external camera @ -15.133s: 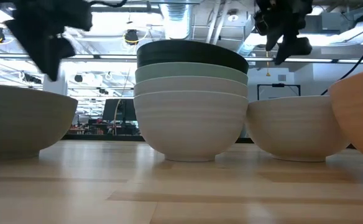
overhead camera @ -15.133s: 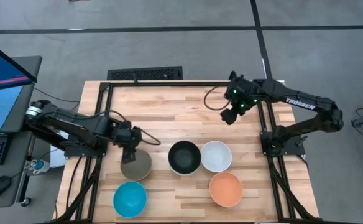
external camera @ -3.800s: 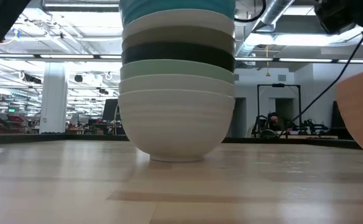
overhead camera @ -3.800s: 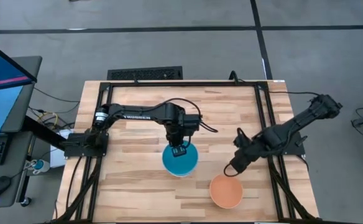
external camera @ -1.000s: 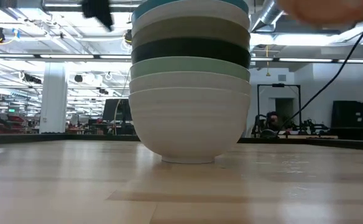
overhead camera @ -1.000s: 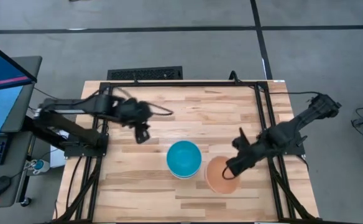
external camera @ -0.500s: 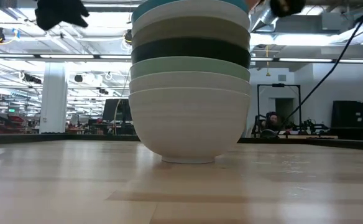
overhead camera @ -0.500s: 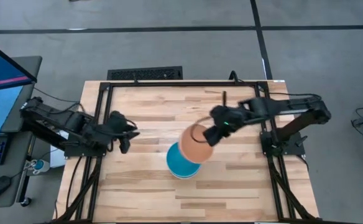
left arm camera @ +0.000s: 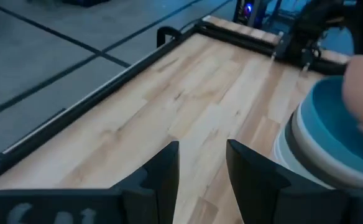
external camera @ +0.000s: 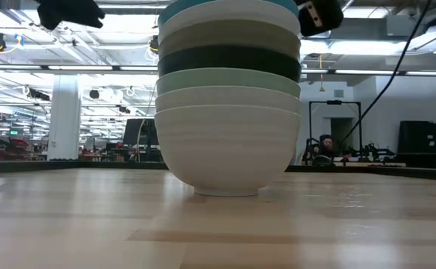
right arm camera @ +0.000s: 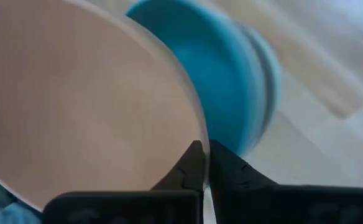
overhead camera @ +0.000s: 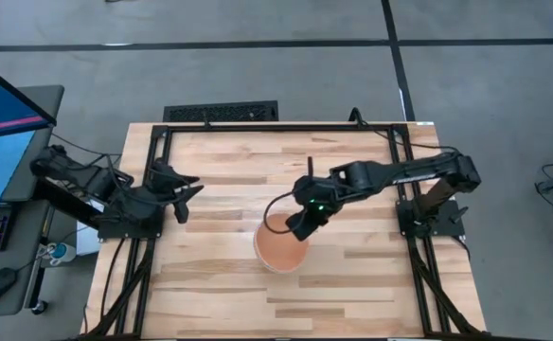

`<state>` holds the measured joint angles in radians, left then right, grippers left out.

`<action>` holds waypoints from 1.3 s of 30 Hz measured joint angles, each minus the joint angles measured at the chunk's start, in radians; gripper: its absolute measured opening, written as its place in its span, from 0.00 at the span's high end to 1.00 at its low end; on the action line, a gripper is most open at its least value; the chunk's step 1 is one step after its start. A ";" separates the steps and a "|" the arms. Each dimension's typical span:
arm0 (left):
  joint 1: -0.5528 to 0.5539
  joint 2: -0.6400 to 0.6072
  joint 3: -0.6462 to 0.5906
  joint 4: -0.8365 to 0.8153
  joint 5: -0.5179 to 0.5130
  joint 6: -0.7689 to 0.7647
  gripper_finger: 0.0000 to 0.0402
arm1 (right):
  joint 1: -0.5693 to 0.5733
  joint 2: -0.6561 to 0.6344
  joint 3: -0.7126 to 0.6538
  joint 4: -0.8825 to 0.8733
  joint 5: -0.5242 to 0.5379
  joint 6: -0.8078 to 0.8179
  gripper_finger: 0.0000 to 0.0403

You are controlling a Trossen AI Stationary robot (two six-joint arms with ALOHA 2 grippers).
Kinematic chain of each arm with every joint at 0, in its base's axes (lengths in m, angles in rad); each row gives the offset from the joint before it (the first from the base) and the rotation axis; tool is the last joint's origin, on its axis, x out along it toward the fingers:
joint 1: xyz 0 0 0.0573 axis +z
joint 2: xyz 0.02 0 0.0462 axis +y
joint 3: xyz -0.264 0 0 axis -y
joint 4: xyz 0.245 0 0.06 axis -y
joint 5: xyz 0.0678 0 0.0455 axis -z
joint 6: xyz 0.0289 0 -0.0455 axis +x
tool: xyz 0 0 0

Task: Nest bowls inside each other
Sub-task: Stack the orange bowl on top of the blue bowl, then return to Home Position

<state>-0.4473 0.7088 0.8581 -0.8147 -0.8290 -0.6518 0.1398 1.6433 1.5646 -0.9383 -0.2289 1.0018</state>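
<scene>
A stack of nested bowls point(external camera: 229, 112) stands at the table's middle, a white bowl at the bottom and a turquoise bowl point(right arm camera: 225, 68) on top. The orange bowl point(overhead camera: 278, 250) hangs right over this stack, covering it in the high view, with my right gripper point(overhead camera: 298, 225) shut on it. Whether the orange bowl touches the turquoise one cannot be told. My left gripper point(overhead camera: 182, 194) is open and holds nothing, near the table's left edge. My right gripper pinches the orange bowl's rim point(right arm camera: 197, 134) on the bowl's far right side, one finger inside the bowl and one outside. The fingers come slanting down from the table's far right. The bowl's mouth faces up over the turquoise bowl.
Bare wooden tabletop point(overhead camera: 352, 284) lies around the stack on all sides. A black metal frame point(overhead camera: 276, 126) runs along the table's far edge and sides. A monitor and keyboard point(overhead camera: 2, 114) stand off the table's left.
My right gripper has carried the orange bowl from the right of the stack up and toward the far left, then down over the stack's top. My left gripper has drawn back toward the table's left edge.
</scene>
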 joint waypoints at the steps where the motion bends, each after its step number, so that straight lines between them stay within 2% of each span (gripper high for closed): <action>1: 0.000 -0.003 -0.013 0.006 0.001 0.002 0.70 | 0.004 0.009 0.000 0.008 -0.010 0.009 0.94; 4: 0.000 -0.034 -0.060 0.025 0.003 -0.009 0.70 | 0.012 0.034 0.000 0.021 -0.009 0.044 0.95; 7: 0.000 -0.075 -0.108 0.081 0.006 -0.005 0.70 | 0.013 0.034 0.000 0.012 0.015 0.074 0.91; 14: 0.000 -0.223 -0.228 0.290 0.011 0.211 0.70 | 0.014 0.032 0.000 -0.086 0.039 0.132 0.78; 21: 0.000 -0.339 -0.266 0.319 0.005 0.240 0.70 | 0.016 0.005 0.001 0.008 0.103 0.185 0.71; 23: 0.000 -0.360 -0.266 0.320 -0.022 0.255 0.70 | 0.016 -0.009 -0.001 0.008 0.102 0.187 0.69; 26: 0.000 -0.380 -0.266 0.319 -0.142 0.324 0.70 | 0.023 -0.030 0.001 0.027 0.102 0.194 0.69; 28: 0.000 -0.390 -0.266 0.322 -0.152 0.287 0.70 | 0.029 -0.053 -0.002 0.019 0.110 0.196 0.68; 31: 0.000 -0.397 -0.266 0.344 -0.030 0.123 0.70 | 0.027 -0.095 -0.001 0.099 0.127 0.165 0.68; 33: 0.001 -0.396 -0.257 0.426 -0.006 0.169 0.70 | 0.012 -0.133 0.003 0.188 0.104 0.119 0.68; 35: 0.001 -0.401 -0.192 0.481 0.032 0.249 0.70 | -0.003 -0.180 0.016 0.237 0.065 0.093 0.68; 38: -0.001 -0.410 -0.044 0.514 0.171 0.372 0.70 | -0.013 -0.237 0.039 0.239 -0.082 0.131 0.68; 39: -0.001 -0.411 0.004 0.514 0.234 0.399 0.70 | -0.011 -0.253 0.045 0.240 -0.098 0.115 0.68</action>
<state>-0.4480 0.2979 0.8620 -0.3006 -0.5946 -0.2530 0.1287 1.3905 1.6092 -0.6987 -0.3266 1.1167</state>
